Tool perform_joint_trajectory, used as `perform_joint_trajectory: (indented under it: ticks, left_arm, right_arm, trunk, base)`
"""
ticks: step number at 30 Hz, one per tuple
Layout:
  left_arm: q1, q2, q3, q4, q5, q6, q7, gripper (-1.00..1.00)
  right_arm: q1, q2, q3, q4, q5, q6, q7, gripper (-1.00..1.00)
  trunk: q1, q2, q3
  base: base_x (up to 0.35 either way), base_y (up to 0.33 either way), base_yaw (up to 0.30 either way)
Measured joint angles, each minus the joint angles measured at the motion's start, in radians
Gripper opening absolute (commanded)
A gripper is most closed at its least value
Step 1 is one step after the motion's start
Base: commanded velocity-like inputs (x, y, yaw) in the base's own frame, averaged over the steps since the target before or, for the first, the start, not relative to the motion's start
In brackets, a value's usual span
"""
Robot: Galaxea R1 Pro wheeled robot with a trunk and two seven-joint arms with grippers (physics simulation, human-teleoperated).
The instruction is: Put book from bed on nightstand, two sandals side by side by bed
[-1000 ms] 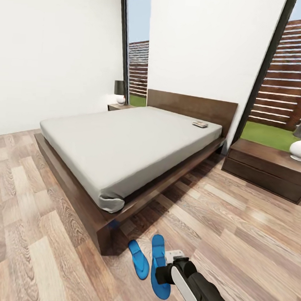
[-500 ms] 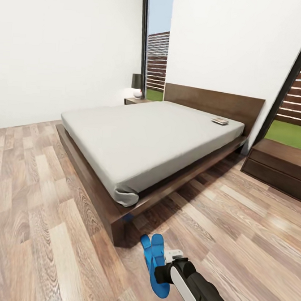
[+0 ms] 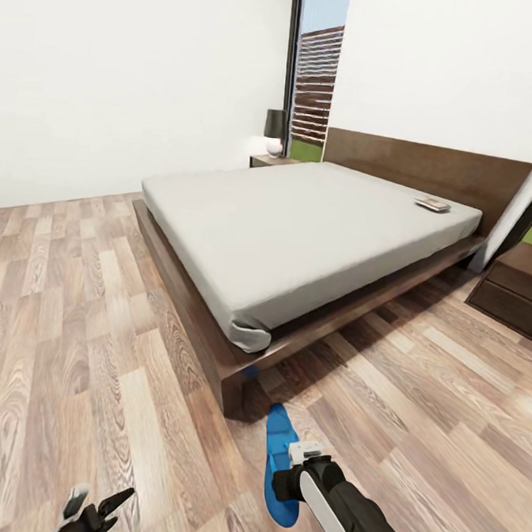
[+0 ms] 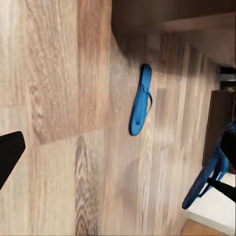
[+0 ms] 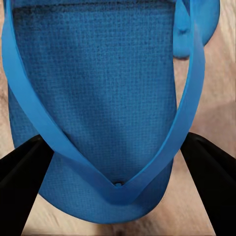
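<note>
White shell on the right arm [image 3: 344, 513], smooth and rounded, running into a black wrist joint with a small white block at the right gripper [image 3: 304, 453]. The left gripper [image 3: 90, 512] shows slim black fingers.

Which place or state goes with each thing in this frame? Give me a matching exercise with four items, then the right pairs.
Things:
1. book
2. held sandal
3. other sandal
4. lamp

Places or states:
A. flat on the wood floor near the bed frame, free of any gripper
B. on the grey mattress, near the headboard
C. on the far nightstand, beside the window
D. at the right gripper, its fingers either side of the sole

Pairs: 1-B, 2-D, 3-A, 4-C
</note>
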Motion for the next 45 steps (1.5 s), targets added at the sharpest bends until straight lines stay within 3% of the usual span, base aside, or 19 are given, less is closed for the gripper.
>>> perform_joint_trajectory:
  ticks: [2,6,15,26,36,45]
  left_arm:
    - [0.0,0.016,0.011,-0.061,0.024,0.063,-0.004,1.0]
    - [0.0,0.032,0.02,-0.112,0.042,0.117,-0.007,1.0]
    - [0.0,0.041,0.03,-0.136,0.049,0.141,-0.015,1.0]
    - [0.0,0.032,0.031,-0.144,0.052,0.145,-0.02,1.0]
    - [0.0,0.031,0.031,-0.144,0.052,0.145,-0.021,1.0]
    - [0.0,0.031,0.031,-0.145,0.052,0.146,-0.021,1.0]
  right_arm:
    - [0.0,0.0,0.0,0.0,-0.002,0.0,0.0,-1.0]
    - [0.001,-0.002,-0.001,0.0,-0.003,-0.001,-0.001,-1.0]
    - [0.001,-0.01,-0.009,0.0,-0.004,-0.006,-0.001,-1.0]
    - [-0.01,-0.018,-0.014,-0.001,-0.003,-0.062,-0.001,-1.0]
    - [-0.1,-0.018,-0.02,0.009,0.002,-0.034,-0.002,-1.0]
    - [-0.208,-0.014,-0.023,0.102,0.003,-0.01,-0.002,-1.0]
  trunk:
    - [0.001,0.0,-0.009]
    - [0.003,-0.001,-0.027]
    - [0.007,-0.004,-0.066]
    - [0.012,-0.006,-0.11]
    - [0.016,-0.008,-0.148]
    - [0.02,-0.011,-0.183]
  base:
    - [0.0,0.0,0.241]
    - [0.0,0.0,0.241]
    - [0.0,0.0,0.193]
    - [0.0,0.0,0.022]
    - [0.0,0.0,0.001]
    - [0.0,0.0,0.0]
